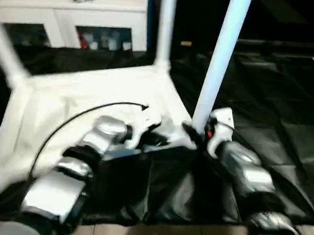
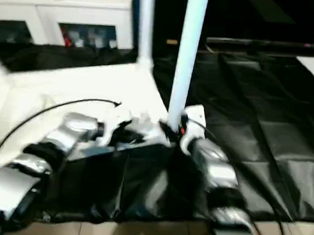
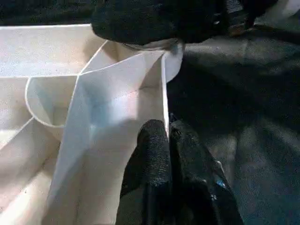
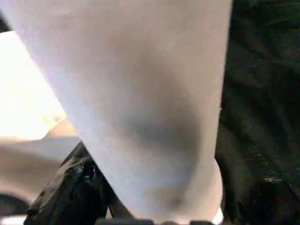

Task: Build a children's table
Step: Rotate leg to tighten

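The leg (image 1: 220, 57) I am fitting stands almost upright at the near right corner of the tabletop (image 1: 92, 103), its long axis vertical with a slight lean toward my right at the top, its foot down in the corner socket. The tabletop lies upside down on black sheeting (image 1: 288, 123) on the work table, ribs facing up, its long sides running away from me to the left. My right gripper (image 1: 202, 133) is clasped around the base of this leg, its fingers spread to the tube's width, so the leg fills my right wrist view. To do this step well, I judge I should keep the tube square to the socket and press straight down along its axis, because a tilted push could jam it or lever the corner up. My left gripper (image 3: 166, 154) is pressed together, pinching the tabletop's edge wall just beside that corner; I think it should bear down there to stop the tabletop shifting. Another leg (image 1: 166, 25) already stands upright at the far corner, and a third (image 1: 6, 49) leans at the left. Behind them is a white cabinet (image 1: 67, 10).
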Robot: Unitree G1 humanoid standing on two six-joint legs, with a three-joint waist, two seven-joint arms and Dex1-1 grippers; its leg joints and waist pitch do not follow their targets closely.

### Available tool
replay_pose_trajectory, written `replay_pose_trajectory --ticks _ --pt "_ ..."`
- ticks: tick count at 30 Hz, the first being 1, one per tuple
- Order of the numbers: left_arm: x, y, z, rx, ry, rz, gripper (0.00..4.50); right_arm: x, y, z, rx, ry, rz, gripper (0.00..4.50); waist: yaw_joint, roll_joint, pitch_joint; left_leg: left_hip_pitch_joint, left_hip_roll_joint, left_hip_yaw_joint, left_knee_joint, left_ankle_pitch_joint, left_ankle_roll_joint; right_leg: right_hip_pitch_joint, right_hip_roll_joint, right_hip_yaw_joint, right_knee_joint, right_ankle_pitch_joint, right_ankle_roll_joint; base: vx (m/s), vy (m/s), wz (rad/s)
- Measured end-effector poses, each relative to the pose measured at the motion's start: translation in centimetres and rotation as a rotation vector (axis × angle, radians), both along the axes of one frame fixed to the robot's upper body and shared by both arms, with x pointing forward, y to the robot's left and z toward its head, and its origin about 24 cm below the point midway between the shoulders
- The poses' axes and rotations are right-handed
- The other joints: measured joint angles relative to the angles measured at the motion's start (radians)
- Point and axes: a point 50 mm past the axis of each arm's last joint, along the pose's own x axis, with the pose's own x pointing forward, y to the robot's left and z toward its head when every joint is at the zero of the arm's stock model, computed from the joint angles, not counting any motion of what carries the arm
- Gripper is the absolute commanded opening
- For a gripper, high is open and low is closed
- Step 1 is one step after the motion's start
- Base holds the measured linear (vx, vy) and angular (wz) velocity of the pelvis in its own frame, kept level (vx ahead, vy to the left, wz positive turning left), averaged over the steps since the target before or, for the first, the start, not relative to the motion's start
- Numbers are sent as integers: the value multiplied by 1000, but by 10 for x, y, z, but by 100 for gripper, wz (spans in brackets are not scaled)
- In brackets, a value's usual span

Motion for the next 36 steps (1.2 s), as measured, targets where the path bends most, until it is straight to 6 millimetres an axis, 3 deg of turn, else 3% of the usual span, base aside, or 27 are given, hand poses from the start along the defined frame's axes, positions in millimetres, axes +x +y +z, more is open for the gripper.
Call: replay_pose_trajectory --ticks 1,8,15,16,22,26,27,29,36 --pt "0 0 0 2 -2 0 0 0 1 0 -1 -9 -14 322 -1 0 0 0 0 0 0 0 0 0 0 0 0 0 0 0 0 0" --pt "-2 -3 3 -12 -10 -58 0 -2 -8 1 -21 -50 81 384 13 -2 1 -4 0 2 0 0 0 -1 0 2 0 6 -8 0 0 0" --pt "-5 11 8 -3 7 -189 0 -19 -25 7 -23 -46 444 443 46 -1 1 -6 3 3 -1 0 0 -7 1 1 12 8 -7 0 0 0" --pt "-6 13 9 7 13 -226 0 -25 -30 9 -49 -36 540 443 55 -1 1 -6 3 3 -2 0 0 -8 1 1 14 6 -7 0 0 0" --pt "-10 24 10 41 44 -326 0 -38 -35 13 -71 31 792 443 59 1 0 -3 3 3 -1 0 0 -5 1 2 16 4 -7 0 0 0" --pt "-11 27 10 54 55 -352 0 -41 -36 14 -66 61 850 443 58 1 0 -2 3 3 -1 0 0 -3 1 3 16 4 -7 0 0 0" --pt "-11 27 10 56 57 -355 0 -42 -36 14 -64 67 855 418 58 1 0 -2 3 3 -1 0 0 -3 1 3 16 4 -7 0 0 0" --pt "-12 28 10 57 64 -364 0 -42 -36 14 -59 77 866 418 58 1 0 -2 3 3 -1 0 0 -3 1 3 16 4 -7 0 0 0" --pt "-13 28 10 55 77 -380 0 -43 -37 14 -51 92 871 357 59 1 -1 -2 3 3 -1 0 0 -2 1 3 16 4 -7 0 0 0"
